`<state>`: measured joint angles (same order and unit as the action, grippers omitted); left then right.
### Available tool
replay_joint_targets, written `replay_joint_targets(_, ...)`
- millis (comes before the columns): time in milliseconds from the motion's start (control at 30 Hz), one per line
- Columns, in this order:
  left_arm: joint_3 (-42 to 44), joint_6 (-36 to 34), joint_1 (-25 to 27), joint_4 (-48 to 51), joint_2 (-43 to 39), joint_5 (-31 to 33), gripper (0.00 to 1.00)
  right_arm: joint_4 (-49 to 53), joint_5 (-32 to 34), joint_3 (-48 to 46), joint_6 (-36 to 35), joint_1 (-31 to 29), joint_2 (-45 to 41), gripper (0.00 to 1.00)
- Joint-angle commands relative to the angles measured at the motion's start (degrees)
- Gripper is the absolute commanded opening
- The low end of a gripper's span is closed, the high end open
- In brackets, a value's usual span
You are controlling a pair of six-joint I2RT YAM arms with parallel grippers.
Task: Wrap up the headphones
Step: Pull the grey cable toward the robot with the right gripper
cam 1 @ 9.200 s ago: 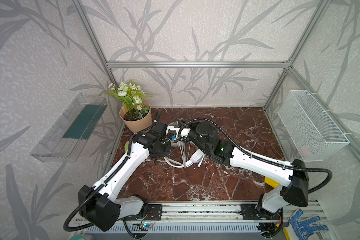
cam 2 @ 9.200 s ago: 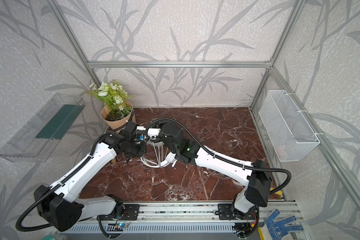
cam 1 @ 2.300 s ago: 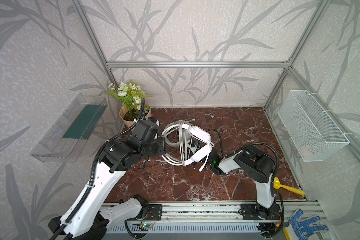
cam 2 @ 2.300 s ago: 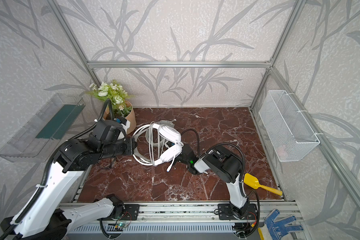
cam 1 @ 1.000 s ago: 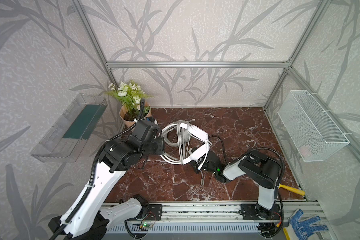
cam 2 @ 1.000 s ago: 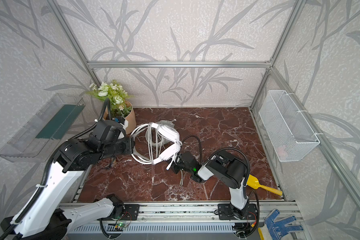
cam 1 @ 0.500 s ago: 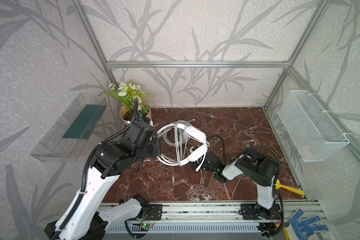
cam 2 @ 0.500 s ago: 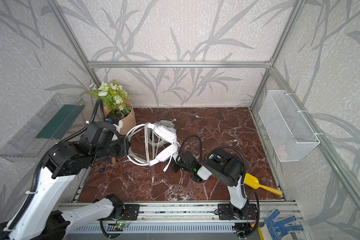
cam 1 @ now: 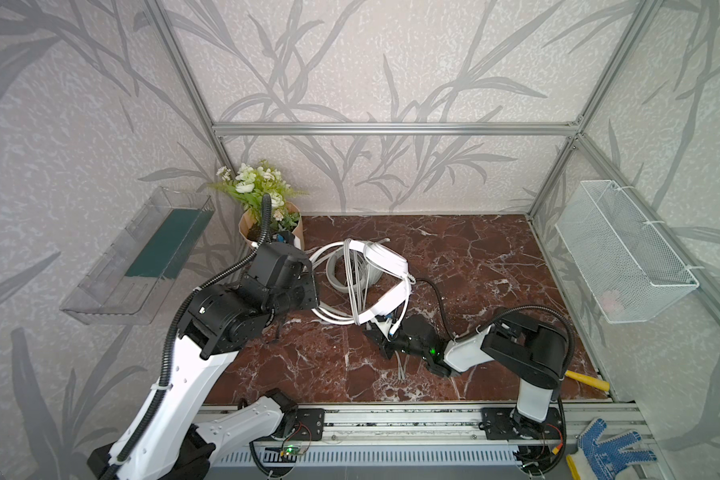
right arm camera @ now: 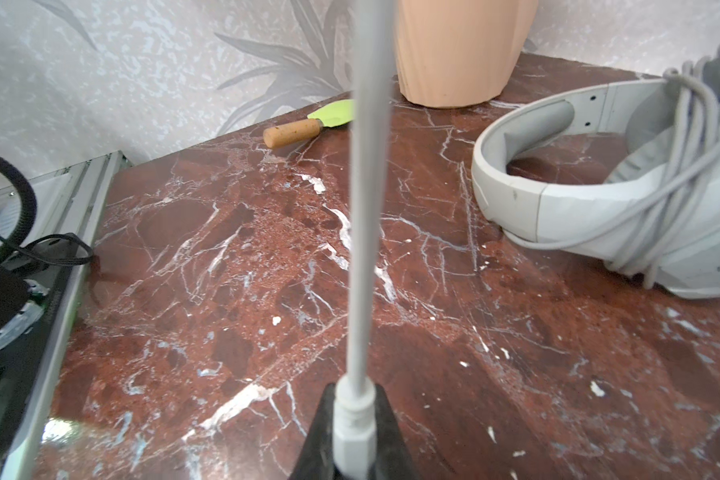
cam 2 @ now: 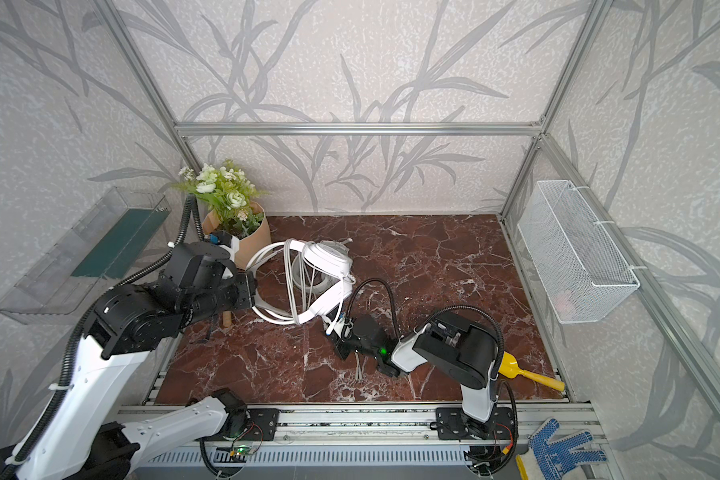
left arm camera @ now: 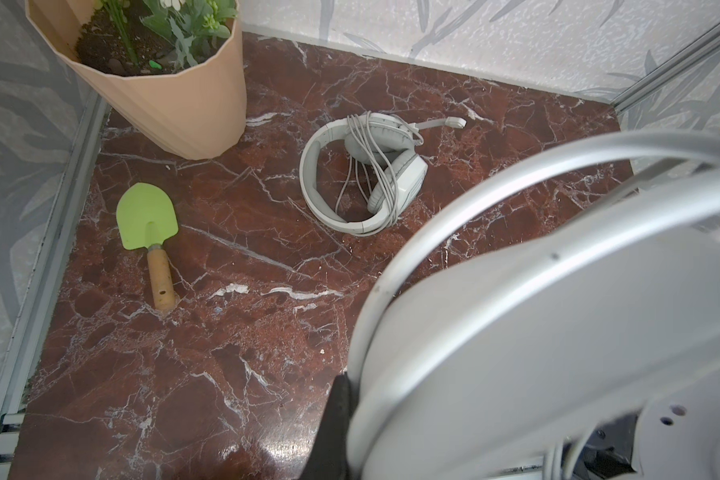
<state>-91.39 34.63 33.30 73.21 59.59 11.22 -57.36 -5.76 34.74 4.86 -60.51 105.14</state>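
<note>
Headphones point(cam 1: 385, 259), glossy white, aloft, cable point(cam 1: 352, 286) looped over band point(cam 1: 327, 249), left jaws clamping band, right jaws clamping cable

no text, label, brand or number can be read with certainty in any view. the only marking is a short row of small dark letters on the ear cup point(right arm camera: 707, 266) of the greyish-white headset point(right arm camera: 599, 199), seen in the right wrist view; it is blurred and cut off by the picture's edge.
</note>
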Motion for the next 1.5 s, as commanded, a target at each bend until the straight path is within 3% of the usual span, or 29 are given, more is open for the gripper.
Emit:
replay_joint_targets(0,-1.1,3.0,-0.9,-7.6,0.3,2.8,0.00,9.2,3.8,0.5,-4.2,-3.1,-3.4,0.00)
replay_joint_targets(333,1.4,3.1,-5.3,-8.2,2.5,2.9,0.00,20.7,9.5,1.7,-7.7,-9.2,-11.6,0.00)
replay_joint_targets(633,4.3,3.4,-9.3,-8.4,3.0,0.0,0.00,34.1,16.2,7.5,-15.1,-16.7,-14.4,0.00)
replay_joint_targets(1067,8.8,2.4,-10.3,-8.0,3.9,0.1,0.00,47.3,20.7,14.8,-21.2,-22.1,-18.3,0.00)
replay_joint_targets(1467,12.6,0.3,-10.9,-8.5,5.4,1.4,0.00,52.8,24.3,16.9,-26.6,-25.3,-22.9,0.00)
